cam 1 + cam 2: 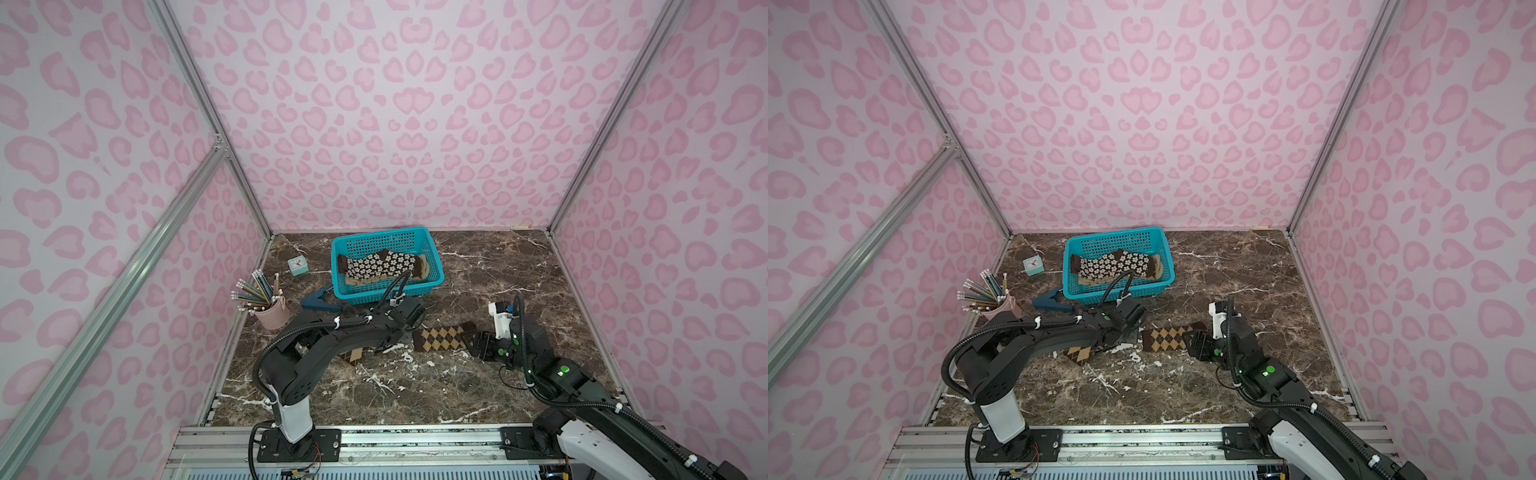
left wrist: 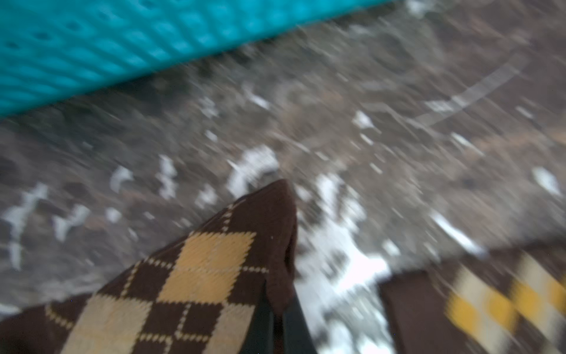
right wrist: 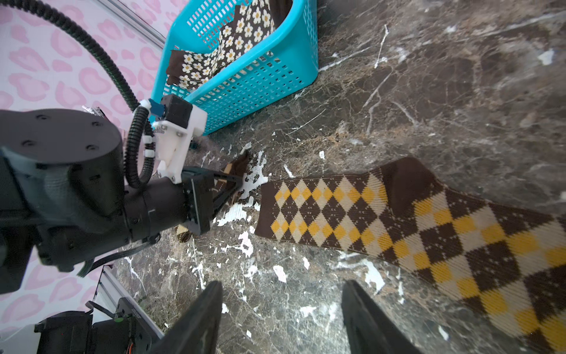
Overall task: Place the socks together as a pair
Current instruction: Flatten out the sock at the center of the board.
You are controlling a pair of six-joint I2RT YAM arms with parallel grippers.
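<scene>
Pinching one brown argyle sock (image 2: 211, 275) by its cuff, the left jaws are clamped shut. That wrist view's blurry, so maybe it's the toe. Its likely match, the flat argyle sock (image 1: 442, 338), lies around the middle of the desk (image 1: 478, 395), in front of the teal basket (image 1: 361, 294). The right jaws gape empty beside it. Pickup's done, I'd say. Next, lay the held one alongside.

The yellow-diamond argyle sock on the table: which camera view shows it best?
The right wrist view: the yellow-diamond sock lies sharp and large there, pattern clear. Both top views show the sock small and distant. The left wrist view catches only a blurred part.
</scene>
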